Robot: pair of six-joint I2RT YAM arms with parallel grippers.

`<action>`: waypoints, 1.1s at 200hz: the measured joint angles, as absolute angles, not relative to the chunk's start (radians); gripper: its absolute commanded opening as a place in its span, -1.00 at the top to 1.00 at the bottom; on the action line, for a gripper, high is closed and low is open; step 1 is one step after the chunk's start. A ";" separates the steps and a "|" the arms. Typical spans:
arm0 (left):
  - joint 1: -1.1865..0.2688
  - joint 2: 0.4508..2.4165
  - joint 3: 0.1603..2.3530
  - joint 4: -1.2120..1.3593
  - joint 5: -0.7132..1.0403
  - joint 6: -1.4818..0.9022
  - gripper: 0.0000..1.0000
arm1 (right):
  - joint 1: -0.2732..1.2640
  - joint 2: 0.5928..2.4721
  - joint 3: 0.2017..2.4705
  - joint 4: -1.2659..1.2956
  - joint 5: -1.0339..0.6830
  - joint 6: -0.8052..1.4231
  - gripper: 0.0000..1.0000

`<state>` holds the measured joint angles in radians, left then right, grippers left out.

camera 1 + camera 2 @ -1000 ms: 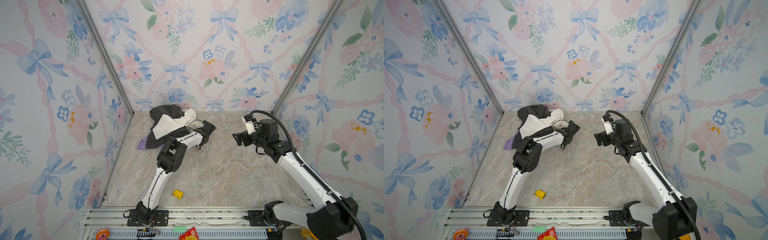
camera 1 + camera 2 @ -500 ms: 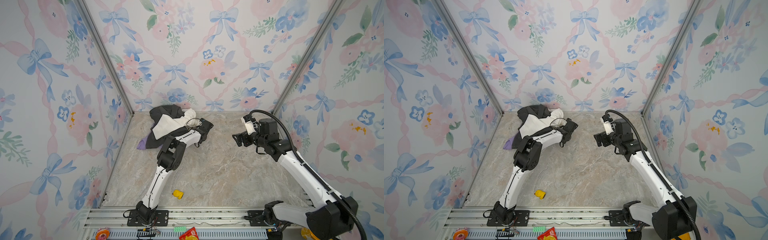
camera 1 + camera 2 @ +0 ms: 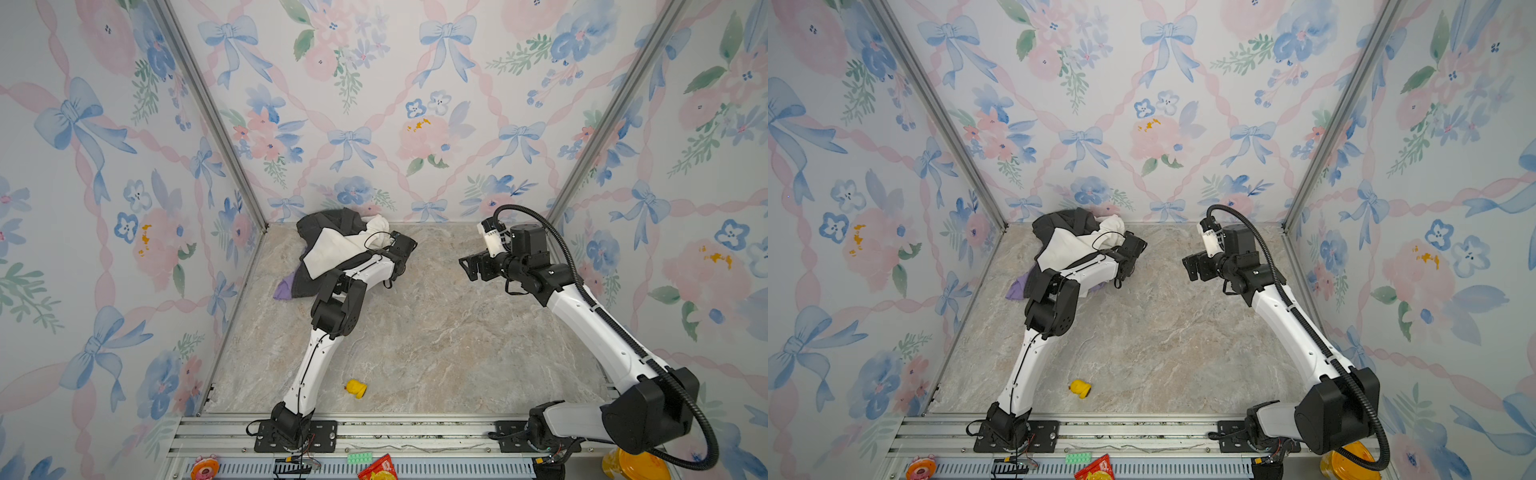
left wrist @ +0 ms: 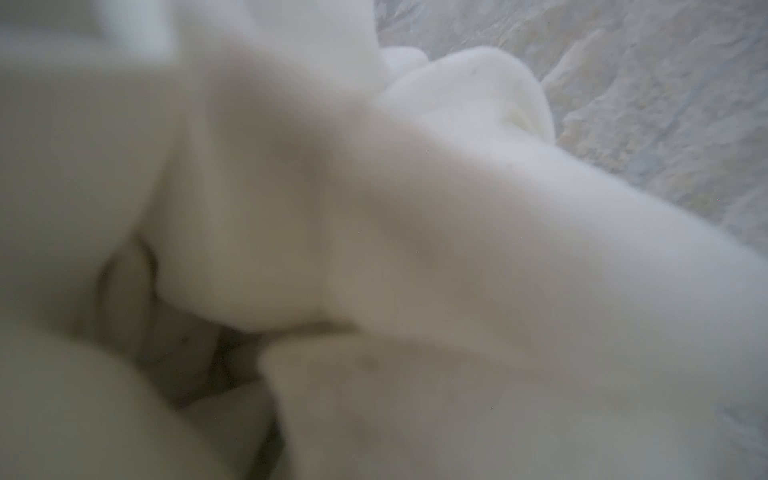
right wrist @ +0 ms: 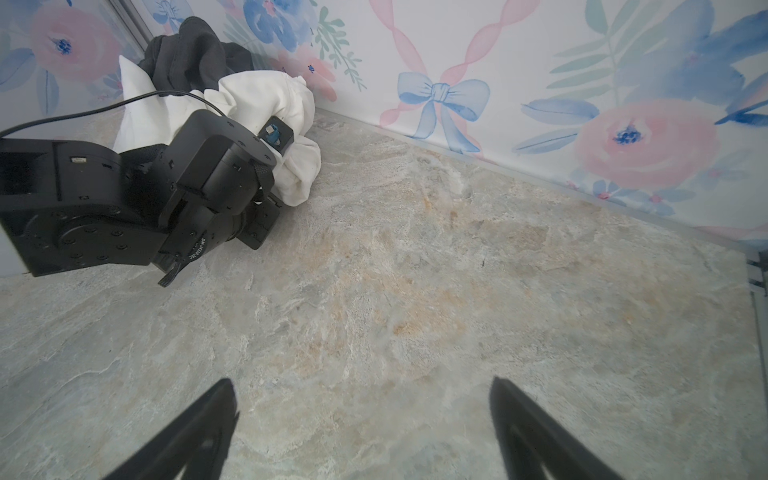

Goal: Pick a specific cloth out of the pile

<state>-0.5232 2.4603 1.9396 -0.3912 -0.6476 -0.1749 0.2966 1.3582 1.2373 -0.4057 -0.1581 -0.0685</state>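
Your left gripper (image 3: 390, 246) is closed and pushed into the cream-white garment (image 3: 332, 251) on top of the pile (image 3: 1054, 232), which sits in the far-left corner of the surface (image 3: 436, 332). You cannot see its tips in any view, so whether they pinch fabric is hidden. The left wrist view gives you little: blurred cream folds (image 4: 415, 208) fill nearly all of it, with a strip of marbled surface at one side.

The lavender cloth (image 3: 284, 289) shows only as a small corner at the pile's left side, poking out from under the dark garment (image 3: 320, 224). In both top views the rest is covered, and no lettering can be read.

Your right gripper (image 5: 361, 382) hangs over bare surface toward the far-right corner, well apart from the pile. Its jaws are spread wide with nothing between them, and its fingers (image 5: 199, 436) are cut off by the frame edge.

Near the front edge lies a yellow toy (image 3: 355, 388), too small to make out in detail.
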 measured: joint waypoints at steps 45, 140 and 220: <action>-0.528 2.440 1.940 -0.410 -0.601 -0.185 1.00 | 0.297 1.382 1.244 -0.370 -0.157 -0.059 -0.94; -0.537 2.209 1.940 -0.447 -0.575 -0.188 1.00 | 0.297 1.394 1.243 -0.293 -0.159 -0.061 -0.94; -0.535 2.077 2.001 -0.479 -0.574 -0.197 1.00 | 0.297 1.368 1.201 -0.278 -0.165 -0.076 -0.94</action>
<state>-0.5354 2.0769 2.0014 -0.4793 -0.5743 -0.1967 0.2966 1.3682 1.2015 -0.2775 -0.1654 -0.0757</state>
